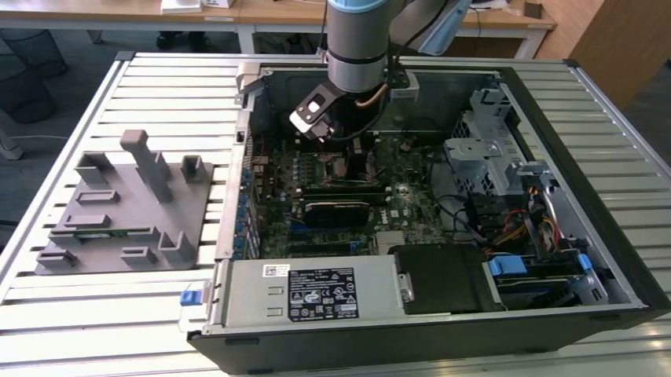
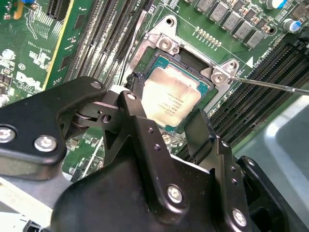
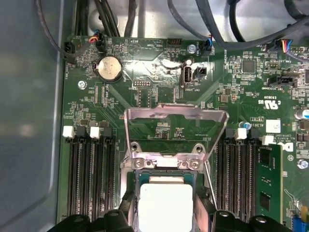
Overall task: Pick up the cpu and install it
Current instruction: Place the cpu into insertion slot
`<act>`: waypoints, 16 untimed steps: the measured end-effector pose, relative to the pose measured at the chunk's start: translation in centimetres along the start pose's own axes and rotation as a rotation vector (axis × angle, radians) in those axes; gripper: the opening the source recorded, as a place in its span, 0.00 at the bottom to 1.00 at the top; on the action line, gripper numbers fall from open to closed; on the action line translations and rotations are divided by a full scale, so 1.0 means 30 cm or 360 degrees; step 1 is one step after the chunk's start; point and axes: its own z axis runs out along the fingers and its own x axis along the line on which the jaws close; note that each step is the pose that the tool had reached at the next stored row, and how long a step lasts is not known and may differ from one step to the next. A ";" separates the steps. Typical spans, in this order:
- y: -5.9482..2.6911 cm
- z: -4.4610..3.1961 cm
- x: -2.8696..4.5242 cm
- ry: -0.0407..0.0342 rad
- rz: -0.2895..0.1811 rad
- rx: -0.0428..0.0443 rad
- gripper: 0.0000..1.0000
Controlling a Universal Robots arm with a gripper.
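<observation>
The cpu, a flat square chip with a silvery top and a green rim, lies in the motherboard socket; in the first wrist view the cpu sits below the raised metal load plate. My gripper straddles the chip, one black finger just off one edge and the other just off the opposite edge. In the exterior view the gripper reaches down into the open computer case over the middle of the motherboard.
A thin socket lever juts out beside the socket. Memory slots flank the socket, one holding a green stick. A grey fixture block stands on the slatted table at the exterior view's left. A power supply and drive cage crowd the case.
</observation>
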 end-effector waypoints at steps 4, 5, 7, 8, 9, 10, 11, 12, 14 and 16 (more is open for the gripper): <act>0.001 -0.020 -0.001 0.0000 0.0000 0.0000 0.61; 0.001 -0.025 -0.001 0.0000 0.0000 0.0000 0.60; 0.002 -0.048 -0.001 0.0000 0.0000 0.0001 0.36; 0.002 -0.051 -0.001 0.0000 0.0000 0.0002 0.36; 0.002 -0.053 -0.001 0.0000 0.0000 0.0002 0.30; 0.002 -0.055 -0.001 0.0000 0.0000 0.0002 0.30; 0.002 -0.057 -0.002 0.0000 0.0000 0.0002 0.24; 0.002 -0.058 -0.002 0.0000 0.0000 0.0002 0.18; 0.003 -0.060 -0.002 0.0000 0.0000 0.0002 0.12; 0.003 -0.064 -0.002 0.0000 0.0000 0.0003 0.12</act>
